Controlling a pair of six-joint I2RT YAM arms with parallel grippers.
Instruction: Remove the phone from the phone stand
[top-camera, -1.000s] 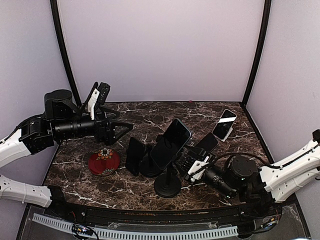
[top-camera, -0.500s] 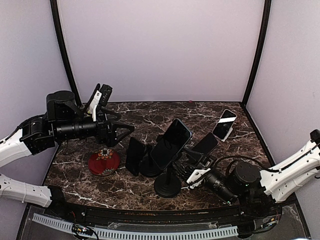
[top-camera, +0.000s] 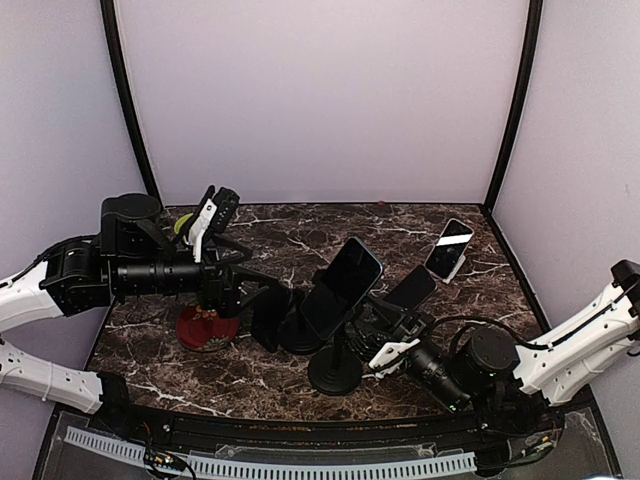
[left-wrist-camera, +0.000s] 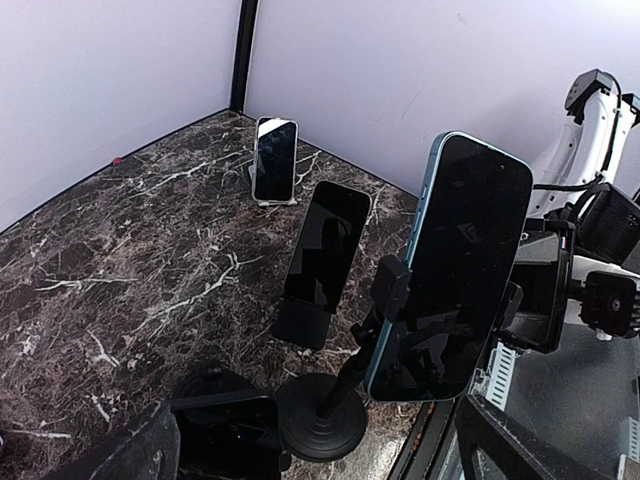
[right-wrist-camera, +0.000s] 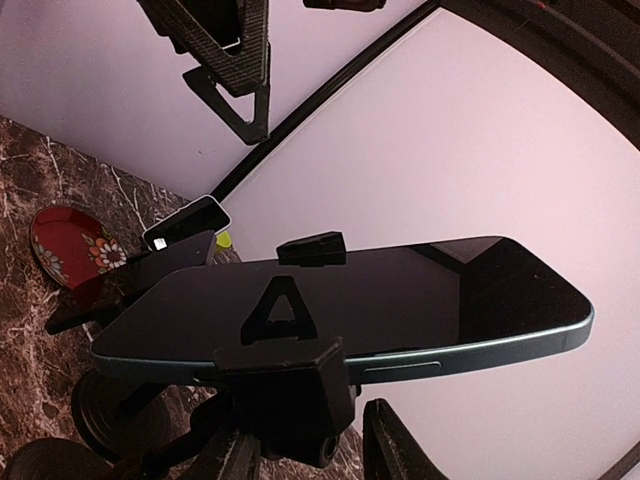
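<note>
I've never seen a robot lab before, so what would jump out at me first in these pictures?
The dark phone tilted up on a black stand at the table's centre catches the eye, with the left arm and right arm reaching toward it from either side. Next come the red patterned dish at the left and a shiny-screened phone propped at the back right.

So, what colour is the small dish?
The dish is red with flowers; the right wrist view shows it best.
</note>
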